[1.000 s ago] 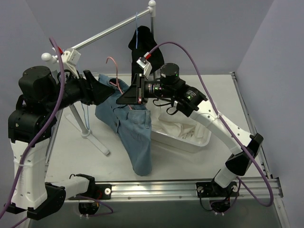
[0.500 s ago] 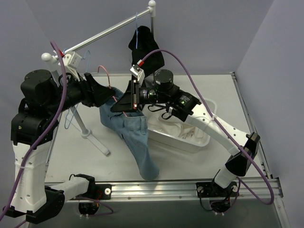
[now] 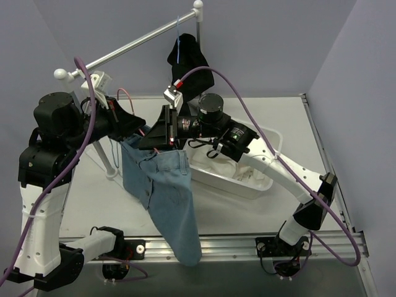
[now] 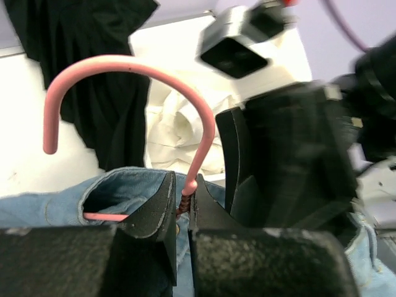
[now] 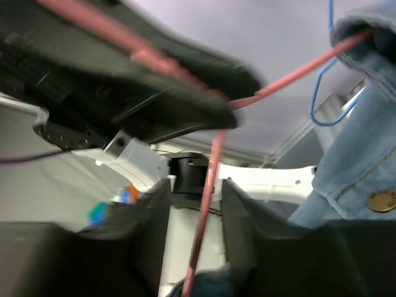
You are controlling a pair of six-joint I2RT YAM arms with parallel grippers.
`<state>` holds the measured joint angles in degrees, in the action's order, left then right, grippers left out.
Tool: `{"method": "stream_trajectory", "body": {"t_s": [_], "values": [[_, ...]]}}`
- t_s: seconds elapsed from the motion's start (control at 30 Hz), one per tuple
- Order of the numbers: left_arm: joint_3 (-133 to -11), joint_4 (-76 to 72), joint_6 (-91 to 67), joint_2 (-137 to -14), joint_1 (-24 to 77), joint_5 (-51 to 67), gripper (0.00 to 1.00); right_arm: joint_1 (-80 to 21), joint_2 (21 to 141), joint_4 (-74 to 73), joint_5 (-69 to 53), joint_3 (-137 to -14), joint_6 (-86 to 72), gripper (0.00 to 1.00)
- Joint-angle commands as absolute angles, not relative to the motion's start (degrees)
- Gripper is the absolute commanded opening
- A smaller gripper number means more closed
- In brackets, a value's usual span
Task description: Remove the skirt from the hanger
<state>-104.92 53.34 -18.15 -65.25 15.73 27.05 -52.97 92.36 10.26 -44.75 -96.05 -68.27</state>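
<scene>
Pinching the twisted neck of a pink wire hanger (image 4: 133,60), left fingers (image 4: 154,210) hold up limp blue denim (image 3: 167,192); right fingers (image 5: 151,235) gape around the wire.

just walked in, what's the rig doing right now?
Both arms are working on the blue denim garment, which is held up on a pink hanger. The left gripper has its fingers shut on the neck of that hanger. The right gripper is at the waistband with the pink wire running between its fingers, and its grip is unclear. The black skirt hangs untouched on its light-blue hanger on the rail.
</scene>
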Motion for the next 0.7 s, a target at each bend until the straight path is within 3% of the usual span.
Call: {"method": "stream_trajectory", "body": {"t_s": [0.0,0.03,0.07,0.17,0.37,0.67], "values": [[-106.78,52.73,-21.09,-65.21,15.38,21.36,0.02,-53.44,89.65,9.45,-45.27,-102.64,-58.94,0.40],[-107.22,52.82,-20.66,-65.48,15.38,21.10,0.02,-53.52,90.00,4.97,-44.13,-104.31,-55.75,0.61],[-107.92,52.65,-20.31,-65.48,15.38,21.01,0.02,-53.53,90.35,-5.61,-41.60,-106.15,-52.68,0.66],[-109.33,52.38,-19.08,-65.83,15.38,20.74,0.02,-53.53,90.88,-18.93,-36.59,-111.17,-44.23,0.76],[-110.04,53.09,-18.11,-67.15,15.47,20.48,0.02,-53.61,88.24,-31.08,-27.70,-113.46,-36.67,0.80],[-107.76,52.65,-18.28,-66.97,15.56,21.27,0.02,-53.61,81.48,-40.43,-15.38,-111.36,-31.73,0.75]]}}
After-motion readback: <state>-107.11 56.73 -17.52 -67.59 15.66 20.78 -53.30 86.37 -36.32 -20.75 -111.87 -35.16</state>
